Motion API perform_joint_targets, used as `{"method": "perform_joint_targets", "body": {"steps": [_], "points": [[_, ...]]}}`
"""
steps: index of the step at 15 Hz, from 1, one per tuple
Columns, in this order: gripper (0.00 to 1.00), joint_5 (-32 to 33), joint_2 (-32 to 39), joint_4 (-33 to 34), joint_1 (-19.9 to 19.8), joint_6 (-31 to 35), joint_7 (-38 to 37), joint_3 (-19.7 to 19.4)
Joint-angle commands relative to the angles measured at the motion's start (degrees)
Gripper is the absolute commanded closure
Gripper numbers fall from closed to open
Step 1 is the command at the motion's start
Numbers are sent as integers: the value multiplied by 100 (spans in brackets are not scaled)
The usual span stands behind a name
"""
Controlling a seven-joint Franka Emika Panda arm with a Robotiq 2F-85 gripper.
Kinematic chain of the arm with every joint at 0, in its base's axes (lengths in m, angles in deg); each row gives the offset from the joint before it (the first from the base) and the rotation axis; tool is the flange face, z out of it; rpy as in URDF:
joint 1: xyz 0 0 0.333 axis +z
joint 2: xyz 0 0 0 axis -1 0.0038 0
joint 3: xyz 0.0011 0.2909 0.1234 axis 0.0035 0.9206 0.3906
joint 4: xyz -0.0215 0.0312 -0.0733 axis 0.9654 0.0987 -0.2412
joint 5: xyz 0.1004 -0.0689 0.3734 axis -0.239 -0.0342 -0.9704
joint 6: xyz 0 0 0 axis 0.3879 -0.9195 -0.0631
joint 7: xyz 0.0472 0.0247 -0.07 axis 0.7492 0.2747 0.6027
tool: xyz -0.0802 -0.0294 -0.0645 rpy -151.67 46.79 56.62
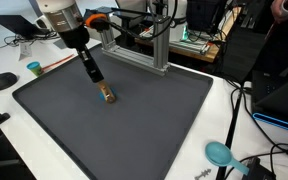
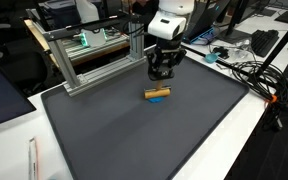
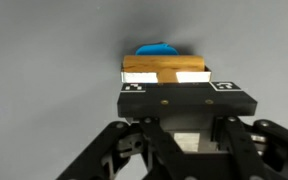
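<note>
Dark mat spreads wide around the wooden object, clear of edges.

The mat lies on the counter and covers most of it. Over the mat, toward its rear half, is a small object with a handle. My claw holds the object in front of the frame, which stands at the mat's rear edge. In the wrist view, the object is held between the fingertips.
</note>
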Motion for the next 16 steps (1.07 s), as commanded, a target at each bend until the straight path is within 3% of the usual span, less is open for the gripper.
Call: {"method": "perform_joint_targets", "body": {"steps": [1, 16], "points": [[77, 64, 468, -20, -9, 810, 78, -37], [77, 169, 498, -4, 15, 949, 74, -56]]}}
